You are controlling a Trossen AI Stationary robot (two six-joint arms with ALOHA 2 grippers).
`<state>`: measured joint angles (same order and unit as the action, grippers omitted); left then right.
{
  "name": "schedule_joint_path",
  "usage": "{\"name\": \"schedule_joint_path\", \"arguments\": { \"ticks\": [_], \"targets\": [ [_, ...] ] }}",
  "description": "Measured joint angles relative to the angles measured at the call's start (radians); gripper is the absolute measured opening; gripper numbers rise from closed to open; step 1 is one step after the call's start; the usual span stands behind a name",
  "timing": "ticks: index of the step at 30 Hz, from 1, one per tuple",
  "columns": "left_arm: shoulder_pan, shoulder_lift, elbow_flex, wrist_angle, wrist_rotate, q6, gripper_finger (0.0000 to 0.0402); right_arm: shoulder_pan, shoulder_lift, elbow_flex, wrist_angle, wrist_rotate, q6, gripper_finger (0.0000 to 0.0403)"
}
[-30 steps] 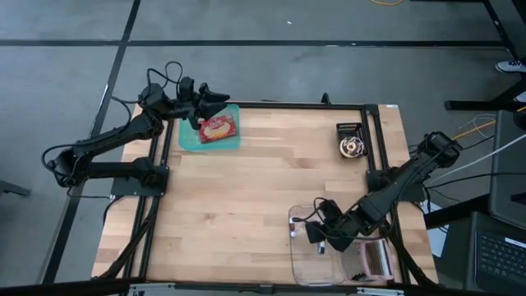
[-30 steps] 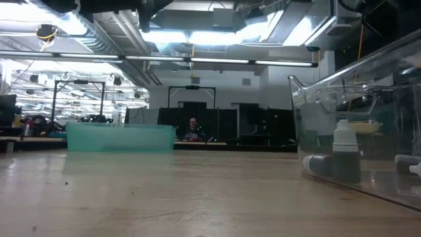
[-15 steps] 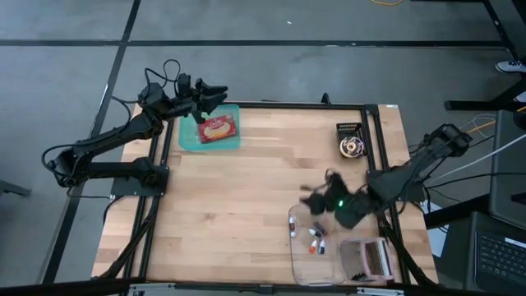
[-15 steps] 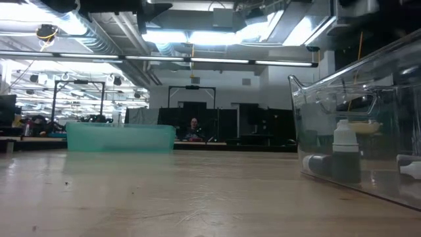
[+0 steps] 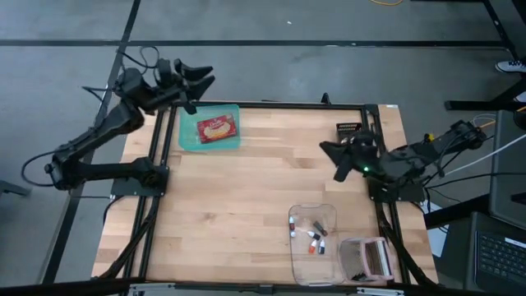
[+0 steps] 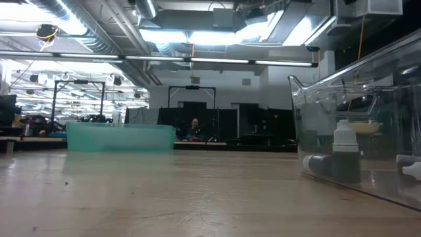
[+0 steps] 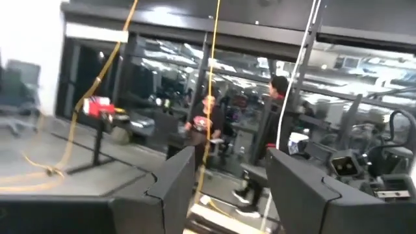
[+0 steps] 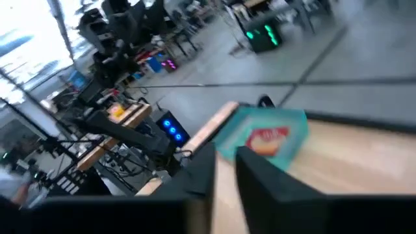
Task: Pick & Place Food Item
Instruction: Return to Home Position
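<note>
A red and yellow food packet (image 5: 217, 128) lies flat in a teal tray (image 5: 231, 141) at the table's far left corner. The right wrist view shows the same packet (image 8: 266, 140) and tray (image 8: 296, 122). My left gripper (image 5: 203, 78) hangs open, high above the table's far edge just behind the tray; nothing is between its fingers (image 7: 231, 188). My right gripper (image 5: 330, 159) is raised over the right half of the table and points toward the tray. Its fingers (image 8: 225, 175) stand a narrow gap apart with nothing between them.
A clear bin (image 5: 297, 261) with several small bottles (image 5: 315, 238) stands at the near right, large in the low view (image 6: 368, 125). Beside it lies a pink and white item (image 5: 371, 259). A black device (image 5: 351, 143) sits at the far right. People stand beyond the table (image 7: 208, 123).
My right gripper has risen out of the clear bin, gone toward the table's far edge and turned to point toward the tray; the bottles stay in the bin. My left gripper has lifted up and back from over the tray toward the far left corner.
</note>
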<state>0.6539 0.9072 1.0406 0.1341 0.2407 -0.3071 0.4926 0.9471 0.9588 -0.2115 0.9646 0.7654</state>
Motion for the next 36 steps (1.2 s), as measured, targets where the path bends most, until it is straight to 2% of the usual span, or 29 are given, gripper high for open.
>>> {"name": "schedule_joint_path", "arguments": {
  "ticks": [2, 3, 6, 12, 15, 19, 22, 25, 29, 33, 36],
  "targets": [
    [-0.021, -0.004, 0.060, -0.055, -0.036, 0.048, 0.0182, -0.001, -0.020, 0.000, 0.038, -0.018, -0.095, 0.0015],
    [-0.031, -0.004, 0.090, -0.071, -0.050, 0.071, 0.0179, -0.001, -0.029, 0.000, 0.055, -0.026, -0.137, 0.0009],
    [-0.065, -0.008, 0.179, -0.131, -0.101, 0.135, 0.0155, -0.001, -0.050, 0.000, 0.081, -0.067, -0.227, 0.0017],
    [-0.150, -0.020, 0.336, -0.333, -0.225, 0.222, 0.0057, -0.001, -0.080, 0.000, 0.156, -0.242, -0.399, 0.0005],
    [-0.226, -0.033, 0.350, -0.371, -0.283, 0.225, 0.0011, -0.001, -0.097, 0.000, 0.230, -0.371, -0.495, 0.0006],
    [-0.344, -0.052, 0.350, -0.390, -0.389, 0.251, 0.0004, -0.001, -0.121, 0.000, 0.336, -0.554, -0.601, 0.0003],
    [-0.421, -0.090, 0.350, -0.486, -0.513, 0.266, 0.0002, -0.001, -0.147, 0.000, 0.349, -0.635, -0.632, 0.0003],
    [-0.475, -0.134, 0.350, -0.617, -0.608, 0.218, 0.0003, -0.001, -0.170, 0.000, 0.309, -0.647, -0.647, 0.0003],
    [-0.509, -0.179, 0.350, -0.749, -0.616, 0.105, 0.0005, 0.000, -0.194, 0.000, 0.286, -0.560, -0.642, 0.0014],
    [-0.511, -0.223, 0.350, -0.740, -0.619, 0.007, 0.0006, 0.000, -0.199, 0.000, 0.279, -0.483, -0.516, 0.0024],
    [-0.510, -0.261, 0.351, -0.743, -0.620, 0.015, 0.0006, 0.000, -0.200, 0.000, 0.231, -0.444, -0.499, 0.0026]
  ]
}}
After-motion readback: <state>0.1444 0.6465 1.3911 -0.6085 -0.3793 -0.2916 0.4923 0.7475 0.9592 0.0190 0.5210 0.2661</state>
